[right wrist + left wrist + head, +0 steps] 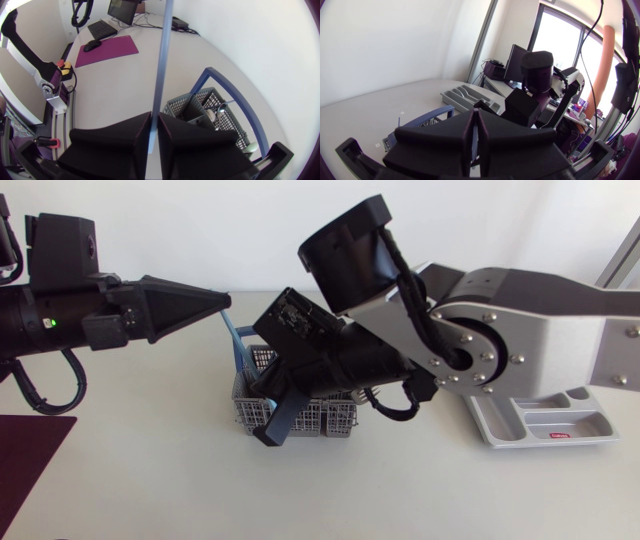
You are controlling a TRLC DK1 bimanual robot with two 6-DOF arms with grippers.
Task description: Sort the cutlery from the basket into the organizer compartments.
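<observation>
Closest to the overhead camera, your right arm (350,250) comes in from the right and bends down, putting the right pincer (272,430) at the front corner of the grey basket (340,420) in the middle of the bench (150,480). The left pincer (224,302) comes in from the left, its tips pinched together on the upper end of a pale blue utensil (233,335). The utensil slants down toward the basket. The organizer (500,425) lies well apart from the basket, under your right arm.

From the left wrist, you see the fingers closed with a thin pale blue sliver nipped between them.

From the right wrist, the pale strip runs out ahead between the right fingers. They stand tight against it on both sides, so I judge it clamped there too. Beside them, the basket holds a spoon (214,114).

Expect the utensil to be light, thin, stiff and smooth, so it may pivot in a tip grip. Hold it across the flat of the handle, nearer its middle. You cannot tell from these views whether it is a knife, fork or spoon.
</observation>
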